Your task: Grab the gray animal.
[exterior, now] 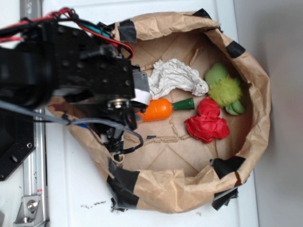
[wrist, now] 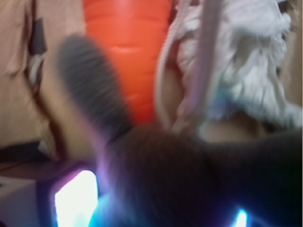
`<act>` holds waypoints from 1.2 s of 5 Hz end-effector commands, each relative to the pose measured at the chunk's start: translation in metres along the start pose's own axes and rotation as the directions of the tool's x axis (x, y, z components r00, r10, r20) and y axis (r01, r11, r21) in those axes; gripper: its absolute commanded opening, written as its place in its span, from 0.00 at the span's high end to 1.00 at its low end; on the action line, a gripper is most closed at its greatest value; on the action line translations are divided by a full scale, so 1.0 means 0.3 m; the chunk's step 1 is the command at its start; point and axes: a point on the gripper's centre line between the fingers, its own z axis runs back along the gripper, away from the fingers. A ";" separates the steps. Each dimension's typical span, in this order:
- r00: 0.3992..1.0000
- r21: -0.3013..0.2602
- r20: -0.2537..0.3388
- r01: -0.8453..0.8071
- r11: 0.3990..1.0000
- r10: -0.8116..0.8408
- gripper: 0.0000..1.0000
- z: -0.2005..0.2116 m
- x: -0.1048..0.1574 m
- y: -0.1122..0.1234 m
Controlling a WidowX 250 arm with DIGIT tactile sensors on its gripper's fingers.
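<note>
One gray limb juts past your pincer, so the gray animal probably sits clamped in it; squeeze firmly, lift straight, clear of the carrot ahead.

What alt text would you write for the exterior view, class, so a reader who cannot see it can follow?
A black robot arm reaches from the left into a brown paper bowl patched with black tape. The bowl holds an orange toy carrot, a white cloth, a red crumpled item and a green plush toy.
</note>
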 end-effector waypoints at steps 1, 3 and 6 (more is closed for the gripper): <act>0.987 -0.018 0.159 0.010 1.000 -0.007 1.00 0.217 0.095 -0.024; 0.957 -0.059 0.290 -0.006 0.998 0.023 1.00 0.562 0.095 -0.013; 0.952 -0.051 0.301 -0.036 0.998 0.050 1.00 0.773 0.062 -0.025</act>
